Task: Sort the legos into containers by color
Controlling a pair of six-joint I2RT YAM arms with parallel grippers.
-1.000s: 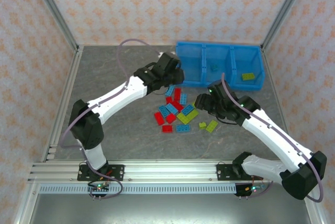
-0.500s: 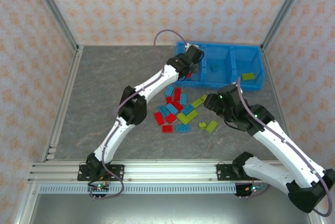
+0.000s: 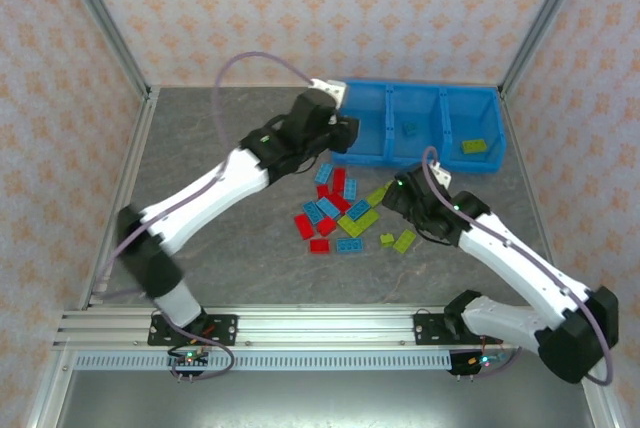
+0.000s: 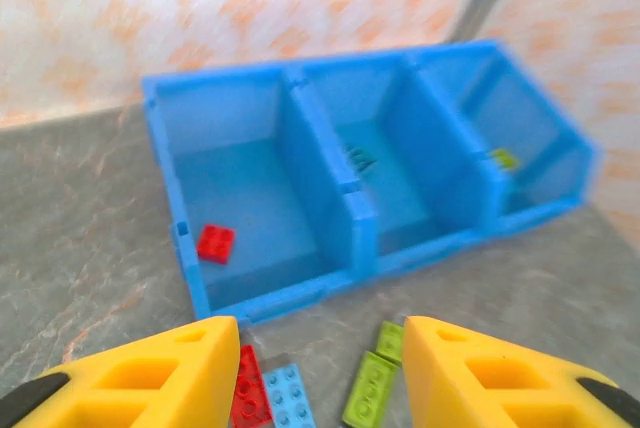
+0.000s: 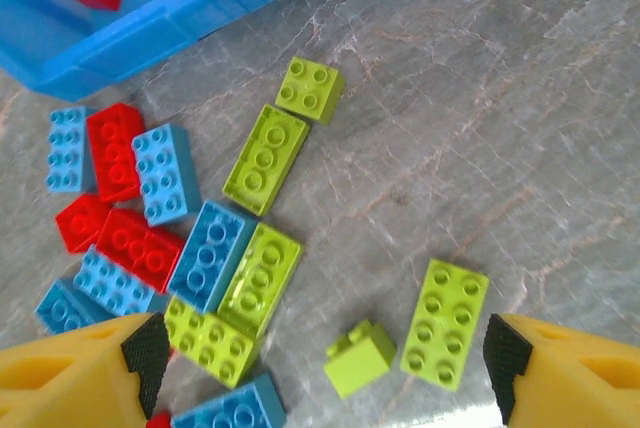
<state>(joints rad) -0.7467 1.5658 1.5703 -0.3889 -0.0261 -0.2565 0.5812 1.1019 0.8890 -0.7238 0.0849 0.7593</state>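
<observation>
The legos (image 3: 336, 210) lie in a loose pile of red, light blue and lime green bricks on the grey table, in front of the blue bin of containers (image 3: 420, 98). One red lego (image 4: 215, 243) rests in the left compartment and a lime one (image 3: 474, 146) in the right. My left gripper (image 3: 345, 136) hovers at the bin's front left wall, open and empty (image 4: 320, 373), with red, blue and lime bricks below it. Over the pile's right edge my right gripper (image 3: 392, 198) stands wide open, above a small lime brick (image 5: 360, 356) and a longer lime brick (image 5: 445, 323).
A small dark piece (image 4: 360, 158) lies in the middle compartment. Metal posts and patterned walls enclose the table (image 3: 200, 148). The grey surface left of the pile and near the front rail (image 3: 300, 323) is bare.
My left gripper went over the left compartment, opened, and has drawn back to the bin's front wall. My right gripper has opened wider and shifted slightly away from the pile.
</observation>
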